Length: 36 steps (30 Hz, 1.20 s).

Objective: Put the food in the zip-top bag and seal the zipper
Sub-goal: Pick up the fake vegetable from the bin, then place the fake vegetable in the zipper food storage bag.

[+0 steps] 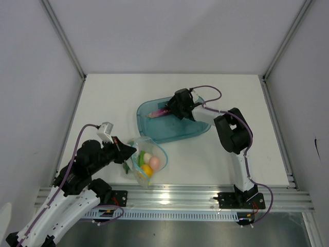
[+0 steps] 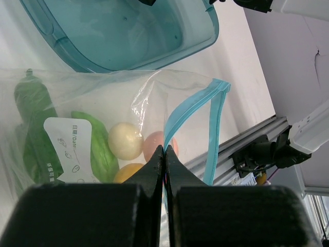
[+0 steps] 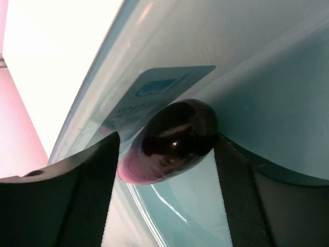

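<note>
The clear zip-top bag [image 1: 149, 164] lies at the near left. It holds the cream egg [image 2: 125, 140], pink ball [image 2: 152, 146], orange-yellow ball [image 2: 128, 172], bright green chunk [image 2: 100, 149] and dark green long vegetable [image 2: 33, 118]. My left gripper [image 2: 164, 150] is shut on the teal zipper strip [image 2: 195, 96] at the bag's open mouth. The purple eggplant [image 3: 175, 139] lies in the teal tray [image 1: 175, 131] against its wall. My right gripper [image 3: 167, 149] is open with one finger on each side of the eggplant; it also shows in the top view [image 1: 172, 109].
The tray [image 2: 128, 31] stands just beyond the bag. The aluminium rail [image 1: 205, 195] runs along the near table edge, close to the bag's mouth. Grey walls enclose the table on the left, right and far sides.
</note>
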Motion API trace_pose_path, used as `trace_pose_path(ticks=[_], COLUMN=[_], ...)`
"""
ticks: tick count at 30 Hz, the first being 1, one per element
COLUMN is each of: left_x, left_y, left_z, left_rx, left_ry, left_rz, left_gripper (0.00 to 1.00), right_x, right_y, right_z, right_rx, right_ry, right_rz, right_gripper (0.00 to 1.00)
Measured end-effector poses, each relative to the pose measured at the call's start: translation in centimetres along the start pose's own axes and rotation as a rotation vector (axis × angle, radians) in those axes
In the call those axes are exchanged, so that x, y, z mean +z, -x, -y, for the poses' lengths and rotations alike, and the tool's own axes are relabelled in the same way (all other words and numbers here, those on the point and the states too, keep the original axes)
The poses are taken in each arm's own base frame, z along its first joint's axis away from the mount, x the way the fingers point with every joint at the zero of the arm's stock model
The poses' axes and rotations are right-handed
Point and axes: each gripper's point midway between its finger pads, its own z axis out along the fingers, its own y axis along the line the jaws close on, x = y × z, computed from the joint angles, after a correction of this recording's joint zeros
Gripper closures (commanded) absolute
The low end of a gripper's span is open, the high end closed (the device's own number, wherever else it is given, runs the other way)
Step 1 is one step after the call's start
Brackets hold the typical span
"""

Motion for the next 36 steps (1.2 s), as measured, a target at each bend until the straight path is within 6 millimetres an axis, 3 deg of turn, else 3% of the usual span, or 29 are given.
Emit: trace_pose_path(ticks=[1,7,10,12,21,24,27,32,36], left_x=[0.1,0.3,0.3,0.3,0.3,0.3,0.3,0.3,0.4], left_y=[-0.1,-0.7,-0.7,-0.7,-0.7,-0.7,-0.7,-0.5,-0.4], left_z=[-0.1,-0.4,-0.4,-0.4,-0.4,-0.4,-0.1,0.3,0.4], left_rx=[0.0,-0.002,-0.002,-0.002,-0.002,-0.004,-0.01,-0.018,-0.018], left_ry=[0.002,0.007,0.006,0.007,0.006,0.006,-0.007,-0.026,-0.031], left_rz=[-0.003,-0.02,-0.02,-0.02,-0.019,-0.02,-0.022,-0.02,-0.017], left_gripper=[0.99,1.0,0.99,0.99,1.0,0.99,0.99,0.99,0.99], right_x=[0.0,0.3,0.3,0.4,-1.2,-3.1,-6.0,-12.8,-19.7], right_y=[0.0,-0.6,-0.7,-0.7,-1.4,-1.5,-0.8,2.7,4.8], right_z=[0.0,0.6,0.6,0.6,1.2,1.9,1.0,-4.1,-8.0], right_rx=[0.007,0.054,0.056,0.059,0.045,0.012,-0.03,-0.114,-0.211], right_ry=[-0.001,0.007,0.02,0.036,0.078,0.07,0.097,0.227,0.336], right_rz=[0.0,-0.007,-0.006,-0.005,-0.015,-0.015,0.008,0.13,0.257], right_gripper=[0.33,0.8,0.94,0.99,1.0,1.0,1.0,1.0,1.0])
